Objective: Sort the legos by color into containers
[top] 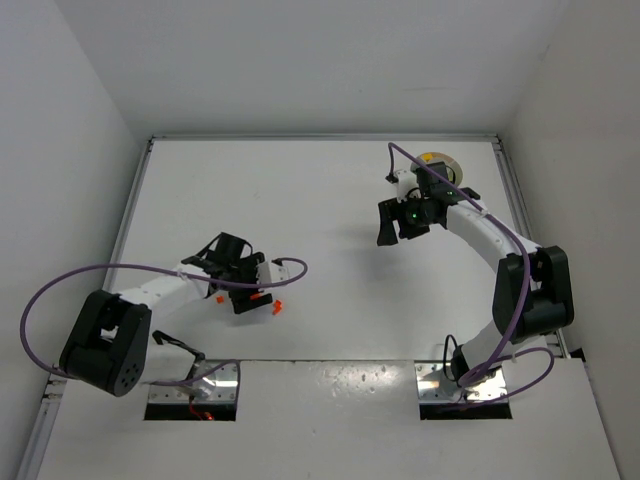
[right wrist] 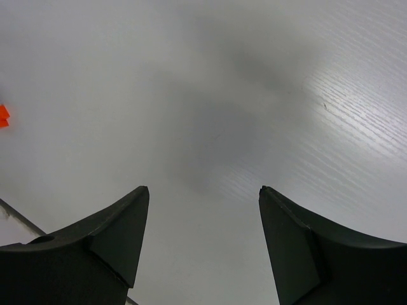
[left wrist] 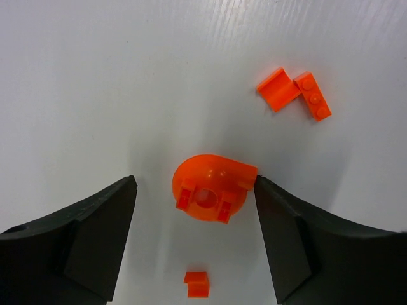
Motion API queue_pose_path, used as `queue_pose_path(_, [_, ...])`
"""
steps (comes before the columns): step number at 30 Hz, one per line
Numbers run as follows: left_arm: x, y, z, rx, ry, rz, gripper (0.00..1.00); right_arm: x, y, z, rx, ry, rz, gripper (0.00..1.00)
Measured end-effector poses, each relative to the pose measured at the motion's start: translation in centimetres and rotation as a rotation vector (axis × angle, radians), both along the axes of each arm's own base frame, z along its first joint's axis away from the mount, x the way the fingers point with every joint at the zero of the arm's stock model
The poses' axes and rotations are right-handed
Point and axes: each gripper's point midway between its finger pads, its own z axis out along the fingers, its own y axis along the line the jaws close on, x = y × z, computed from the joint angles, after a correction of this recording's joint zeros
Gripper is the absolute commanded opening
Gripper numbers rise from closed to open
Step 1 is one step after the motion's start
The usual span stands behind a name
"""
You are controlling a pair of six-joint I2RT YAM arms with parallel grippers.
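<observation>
Left arm low, reaching right. Left gripper spread, round orange lego between jaws, touching right finger. Two orange legos at 1 o'clock, small orange lego at 6. Right arm bent, right gripper spread over table. Dish at its 1 o'clock, top view.

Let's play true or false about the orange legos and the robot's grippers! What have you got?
1. A round orange lego lies between the left gripper's fingers. True.
2. The right gripper holds a lego. False: it is open and empty.
3. The legos near the left gripper are green. False: all four are orange.
4. The curved orange lego touches the studded orange lego. True.
5. The white dish is on the left side. False: it is far back on the right.
</observation>
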Motion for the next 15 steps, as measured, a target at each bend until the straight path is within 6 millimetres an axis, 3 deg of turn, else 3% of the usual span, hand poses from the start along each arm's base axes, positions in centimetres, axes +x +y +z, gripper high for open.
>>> queue_pose_path(10, [-0.34, 0.62, -0.21, 0.002, 0.021, 0.008, 0.71, 0.03, 0.12, 0.05, 0.006, -0.002, 0.003, 0.71])
queue_pose_path(15, [-0.81, 0.49, -0.62, -0.003, 0.059, -0.002, 0.55, -0.02, 0.22, 0.02, 0.012, 0.002, 0.007, 0.71])
